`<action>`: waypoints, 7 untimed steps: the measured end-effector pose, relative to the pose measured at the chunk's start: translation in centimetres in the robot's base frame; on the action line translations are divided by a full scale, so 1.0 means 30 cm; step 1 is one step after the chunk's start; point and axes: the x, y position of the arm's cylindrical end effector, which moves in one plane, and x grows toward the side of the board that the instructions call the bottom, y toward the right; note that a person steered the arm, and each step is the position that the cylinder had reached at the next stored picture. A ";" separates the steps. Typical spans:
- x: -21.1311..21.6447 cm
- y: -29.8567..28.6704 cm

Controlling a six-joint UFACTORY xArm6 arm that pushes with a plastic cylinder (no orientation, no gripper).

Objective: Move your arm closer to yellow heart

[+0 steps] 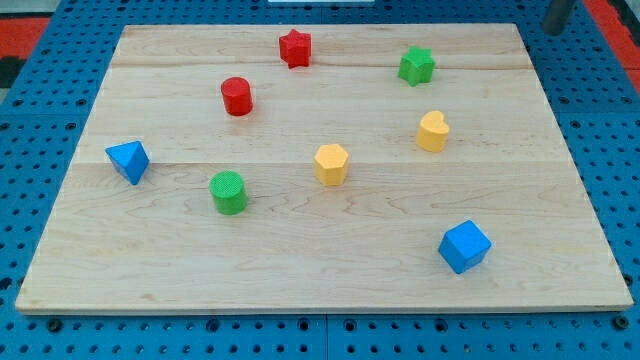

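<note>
Nearest, blue cube (464, 246) is sitting below yellow heart (432, 131); my tip (556, 20), pincerless, is waiting top right, needing a diagonal slide skirting green star (417, 65)

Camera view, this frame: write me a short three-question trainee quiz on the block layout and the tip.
1. True or false: my tip touches the yellow heart.
2. Which block lies nearest the yellow heart? A) green star B) blue cube C) red cylinder
3. Fill in: the rod enters at the view's top ____ corner.

Key
1. False; the tip sits off the wooden board, well apart from the heart.
2. A
3. right
</note>
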 end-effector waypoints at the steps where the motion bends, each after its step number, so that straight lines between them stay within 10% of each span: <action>1: -0.002 0.001; 7: 0.000 0.023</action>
